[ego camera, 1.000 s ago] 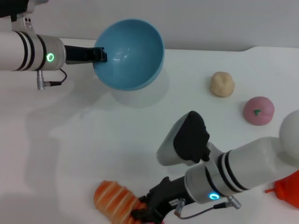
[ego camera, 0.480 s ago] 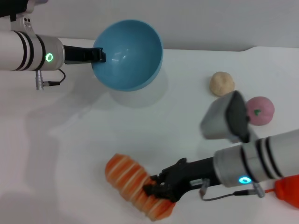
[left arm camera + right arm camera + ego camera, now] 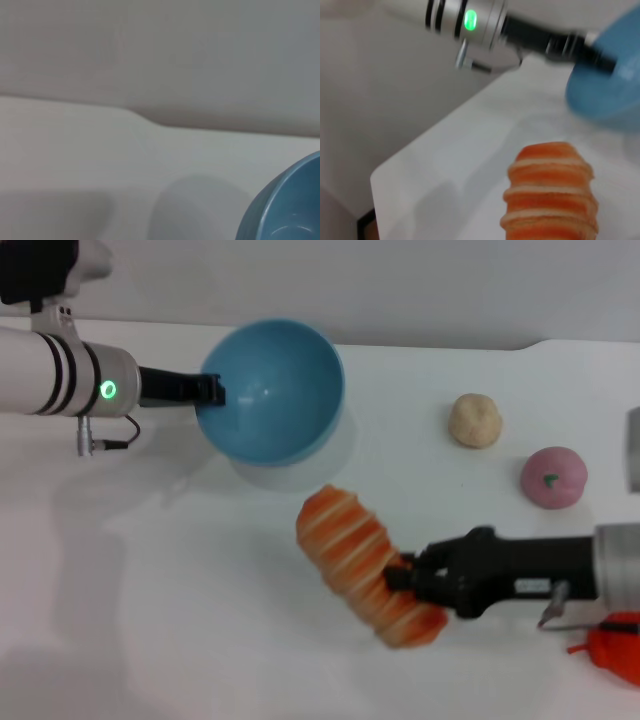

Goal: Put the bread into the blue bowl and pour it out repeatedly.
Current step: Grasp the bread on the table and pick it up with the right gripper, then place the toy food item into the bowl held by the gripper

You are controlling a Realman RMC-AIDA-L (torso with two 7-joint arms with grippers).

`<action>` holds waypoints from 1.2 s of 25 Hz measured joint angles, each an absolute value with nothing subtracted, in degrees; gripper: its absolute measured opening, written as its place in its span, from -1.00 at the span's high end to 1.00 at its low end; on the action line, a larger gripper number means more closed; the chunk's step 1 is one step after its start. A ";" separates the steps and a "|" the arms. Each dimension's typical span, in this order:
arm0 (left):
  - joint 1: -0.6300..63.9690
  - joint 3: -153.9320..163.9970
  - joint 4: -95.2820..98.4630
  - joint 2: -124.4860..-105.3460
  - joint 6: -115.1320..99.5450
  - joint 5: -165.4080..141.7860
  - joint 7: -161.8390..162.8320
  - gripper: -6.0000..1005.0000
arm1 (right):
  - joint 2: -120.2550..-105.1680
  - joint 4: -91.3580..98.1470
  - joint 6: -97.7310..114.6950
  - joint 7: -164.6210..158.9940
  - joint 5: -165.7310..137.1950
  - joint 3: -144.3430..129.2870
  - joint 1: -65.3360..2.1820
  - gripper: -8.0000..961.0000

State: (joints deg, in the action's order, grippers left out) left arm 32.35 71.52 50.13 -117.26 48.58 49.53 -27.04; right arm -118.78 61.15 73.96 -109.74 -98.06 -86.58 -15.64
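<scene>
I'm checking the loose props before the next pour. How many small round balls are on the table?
2. The tan ball sits right of the blue bowl; the pink ball lies just beyond it, nearer the right edge. Others could be out of view.

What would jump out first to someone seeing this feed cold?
The striped orange-and-cream bread, gripped by the right claw and carried above the table, just short of the blue bowl. That bowl stands out next: the left claw grips its rim and holds it tilted, mouth open toward the bread. Off to the right sit a tan ball and a pink ball.
</scene>
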 joint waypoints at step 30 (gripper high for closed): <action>36.83 85.23 48.06 -118.35 65.56 59.66 -27.35 0.99 | -118.88 55.74 64.40 -101.39 -97.28 -82.39 -27.25 0.70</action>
